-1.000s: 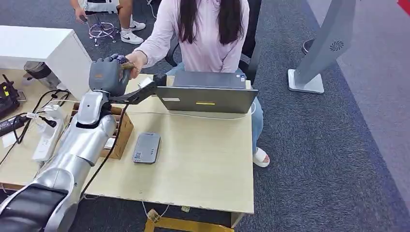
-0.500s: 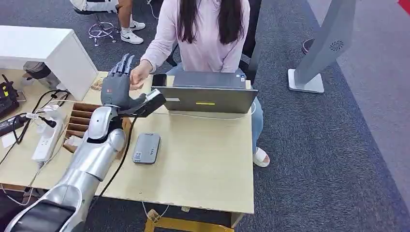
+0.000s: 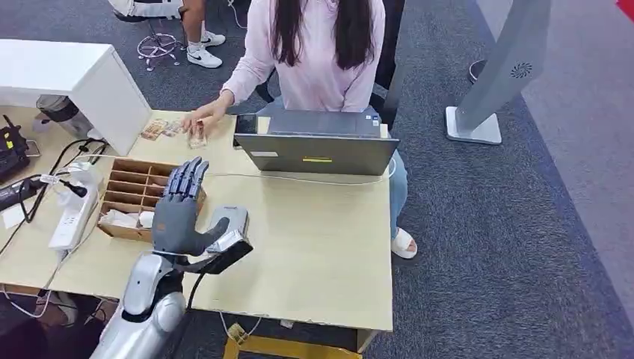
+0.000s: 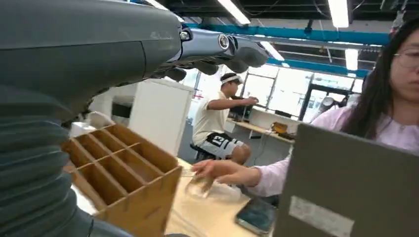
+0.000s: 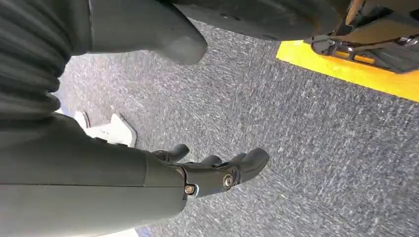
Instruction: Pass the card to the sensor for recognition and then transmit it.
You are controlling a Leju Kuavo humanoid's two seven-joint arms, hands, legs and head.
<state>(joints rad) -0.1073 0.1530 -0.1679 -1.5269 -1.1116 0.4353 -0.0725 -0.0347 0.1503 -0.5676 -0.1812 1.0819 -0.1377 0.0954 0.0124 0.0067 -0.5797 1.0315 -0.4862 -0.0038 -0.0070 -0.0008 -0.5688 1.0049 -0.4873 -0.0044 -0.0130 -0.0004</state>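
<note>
The robot's left hand [image 3: 179,213] hovers with fingers spread and nothing in it, above the pale wooden table [image 3: 321,247], between the brown wooden divided box [image 3: 134,196] and the flat grey rectangular sensor [image 3: 226,224], partly covering the sensor. The sensor's long axis runs from the robot's side towards the person; a small label on it cannot be read. The small card [image 3: 197,137] lies on the table's far side under the fingers of the seated person's hand [image 3: 202,120]; which way it points cannot be told. Beside it stands a grey laptop [image 3: 318,146] bearing a yellow strip, its writing illegible. The right hand [image 5: 217,173] hangs over grey carpet, fingers loosely curled, holding nothing.
</note>
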